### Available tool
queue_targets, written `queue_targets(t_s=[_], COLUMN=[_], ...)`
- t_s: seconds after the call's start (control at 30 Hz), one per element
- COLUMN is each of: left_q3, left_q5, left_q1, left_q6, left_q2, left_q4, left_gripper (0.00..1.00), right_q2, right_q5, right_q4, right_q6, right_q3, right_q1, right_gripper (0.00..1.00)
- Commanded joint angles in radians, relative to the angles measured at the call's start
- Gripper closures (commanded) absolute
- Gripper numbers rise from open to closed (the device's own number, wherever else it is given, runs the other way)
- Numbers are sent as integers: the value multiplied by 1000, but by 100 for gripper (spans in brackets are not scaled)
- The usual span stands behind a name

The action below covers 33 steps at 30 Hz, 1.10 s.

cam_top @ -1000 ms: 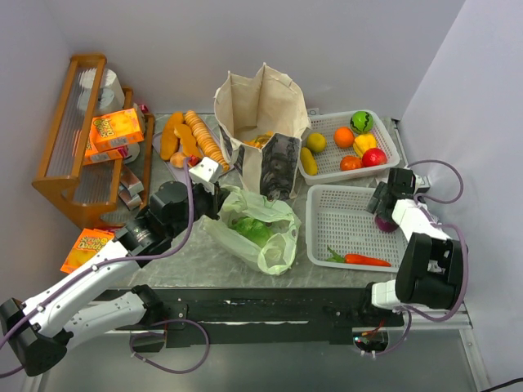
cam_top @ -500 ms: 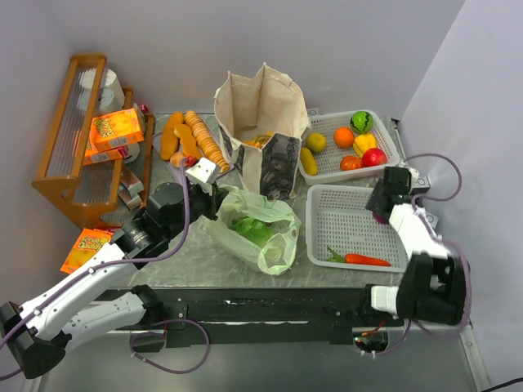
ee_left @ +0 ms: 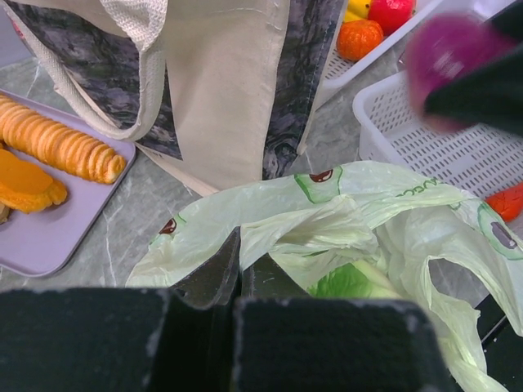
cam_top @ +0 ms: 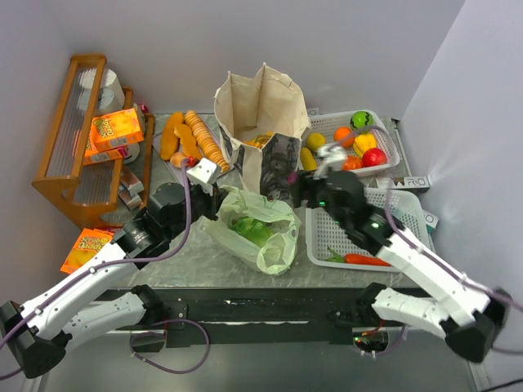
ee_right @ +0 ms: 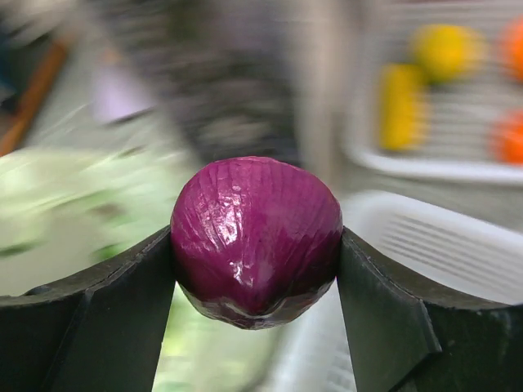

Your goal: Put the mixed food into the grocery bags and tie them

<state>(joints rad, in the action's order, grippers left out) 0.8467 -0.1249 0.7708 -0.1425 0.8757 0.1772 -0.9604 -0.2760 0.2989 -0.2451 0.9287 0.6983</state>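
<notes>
The pale-green plastic bag (cam_top: 270, 245) lies at the table's front middle with a green cabbage (cam_top: 252, 230) inside. My left gripper (cam_top: 214, 198) is shut on the bag's left rim; in the left wrist view the film (ee_left: 327, 233) is pinched between the fingers (ee_left: 221, 273). My right gripper (cam_top: 296, 186) is shut on a purple onion (ee_right: 256, 237) and holds it in the air between the beige tote (cam_top: 261, 114) and the near basket. The onion shows blurred in the left wrist view (ee_left: 453, 49). An orange carrot (cam_top: 365, 260) lies in the near basket.
Two white mesh baskets stand at the right: the near one (cam_top: 359, 224), and the far one (cam_top: 391, 139) with red, yellow and orange fruit (cam_top: 364, 147). Bread loaves (cam_top: 192, 137) lie behind the left arm. A wooden rack (cam_top: 69, 163) with orange boxes (cam_top: 114, 131) stands at the left.
My right arm has swung left from the near basket's right side, carrying the purple onion to beside the tote. The left gripper and the bag have not moved.
</notes>
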Motion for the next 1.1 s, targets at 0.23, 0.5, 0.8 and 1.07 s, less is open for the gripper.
queue_targets(t_s=[0.23,0.5,0.8,1.07], left_q3=[-1,-6,-3,-1], left_q5=[-15,-19,-16,-16], left_q1=[-4,-2,-4,-4], left_q6=[14,15,15,15], left_q2=[3,-3,6,6], left_q4=[-30,-31,-30,-30], left_gripper=[99,99,99,99], right_q2=[-317,-455,-410,-331], right_q5=[44,-71,38,218], right_q4=[-15,195,207,223], right_q6=[37,-72,-16,69], right_q3=[159,170,173,179], right_q1=[323,329,331,333], right_gripper=[66,66,17,7])
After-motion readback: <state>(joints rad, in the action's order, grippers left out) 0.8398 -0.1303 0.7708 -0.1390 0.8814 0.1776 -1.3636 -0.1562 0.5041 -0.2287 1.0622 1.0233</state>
